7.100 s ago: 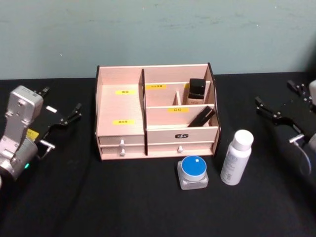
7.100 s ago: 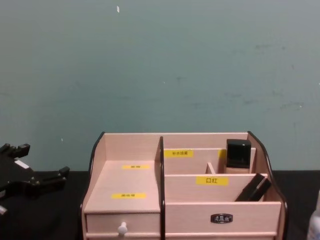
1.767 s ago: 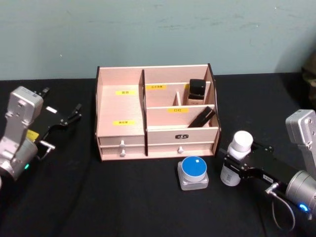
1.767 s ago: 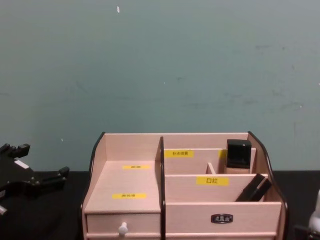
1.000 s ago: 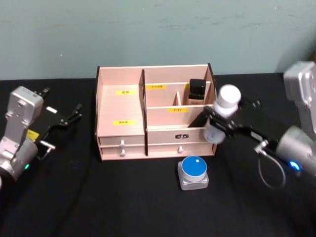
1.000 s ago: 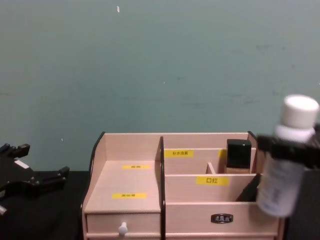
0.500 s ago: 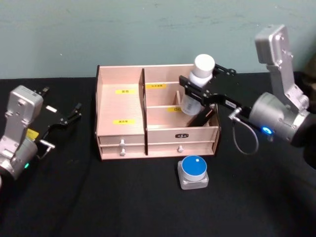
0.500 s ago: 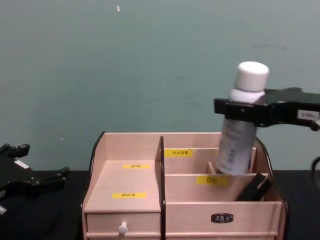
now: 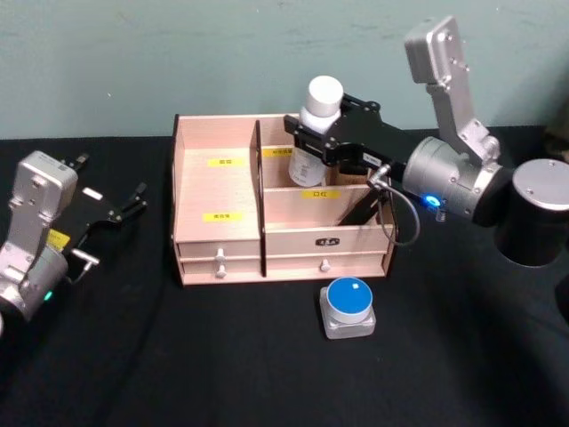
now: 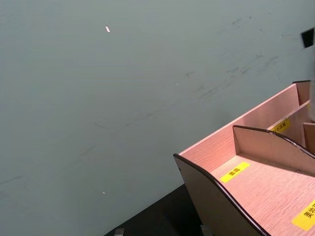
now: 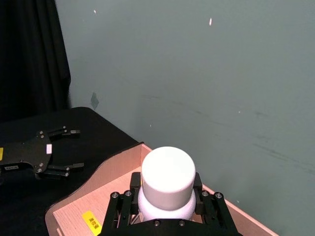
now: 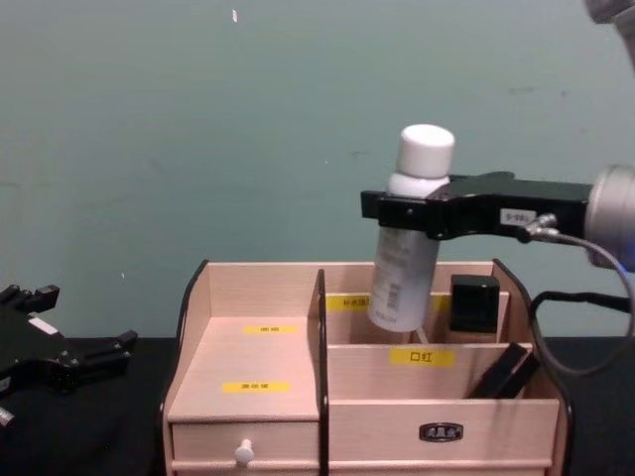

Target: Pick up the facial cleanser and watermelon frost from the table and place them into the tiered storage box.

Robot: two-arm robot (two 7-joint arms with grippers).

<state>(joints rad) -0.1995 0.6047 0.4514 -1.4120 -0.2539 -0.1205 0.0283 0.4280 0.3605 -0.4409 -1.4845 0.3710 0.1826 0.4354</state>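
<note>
Black cloth over the table, matte and faintly creased, running edge to edge. Behind it, a flat teal-green painted wall, scuffed with pale marks.

At the far left, the left gripper: thin black metal fingers on a boxy silver-grey wrist. Lies low by the cloth, well apart from the box, fingers spread wide, gripping nothing.

In the middle, the tiered storage box of pale pink-beige wood with a fine grain, dark-edged curved sides and stepped shelves. Stands square on the cloth, drawers toward the robot. Carries small yellow labels on the tiers and round white knobs on the low drawers. Splits at a tall dark-edged divider into a wide stepped bay on the left and smaller cells on the right.

Just right of that divider, a cylindrical white plastic bottle with a round white cap and grey print on its smooth side. Hangs above the rear right cells, tilted, cap toward the right and base dipping to the rear tier. Touching the wood or not: cannot tell.

The right gripper, black and angular on a silver barrel-shaped arm, reaches in from the right. Clamps the bottle at its shoulder, just under the cap, a finger on each side.

Further right inside the box, a black square-capped container upright in the rear cell and a slim black stick leaning in the front cell.

On the cloth just before the box's right half, a squat clear square jar with a round glossy blue lid.
</note>
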